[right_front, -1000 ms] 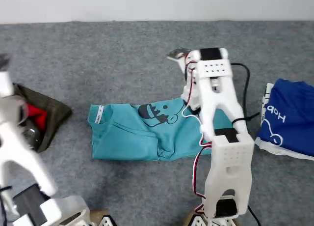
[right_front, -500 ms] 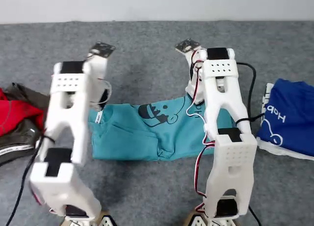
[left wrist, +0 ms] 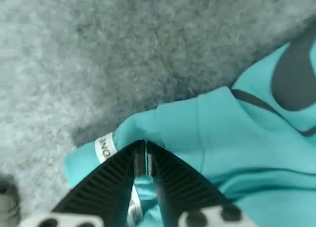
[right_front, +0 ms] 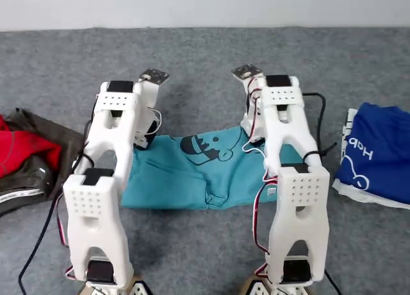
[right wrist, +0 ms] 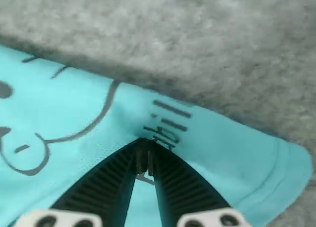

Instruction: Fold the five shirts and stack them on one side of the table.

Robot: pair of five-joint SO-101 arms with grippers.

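Observation:
A teal shirt (right_front: 198, 170) with a dark cartoon print lies partly folded across the middle of the grey table. My left gripper (left wrist: 142, 153) is shut on its far left edge near the collar label (left wrist: 104, 147), with teal cloth pinched between the fingers. My right gripper (right wrist: 144, 153) is shut on the teal shirt (right wrist: 98, 123) well in from its right edge, beside some dark lettering. In the high view both arms stand over the shirt, the left arm (right_front: 109, 160) and the right arm (right_front: 288, 154). A folded blue shirt (right_front: 375, 154) lies at the right edge.
A heap of unfolded clothes, red (right_front: 25, 147) and olive-brown (right_front: 54, 138), sits at the left edge. Grey carpet-like table (right_front: 192, 70) stretches behind the shirt. A white cloth edge (right_front: 368, 195) shows under the blue shirt.
The left arm swung in from the left pile and came down on the shirt's left edge. The right arm shifted only slightly over the right part of the shirt.

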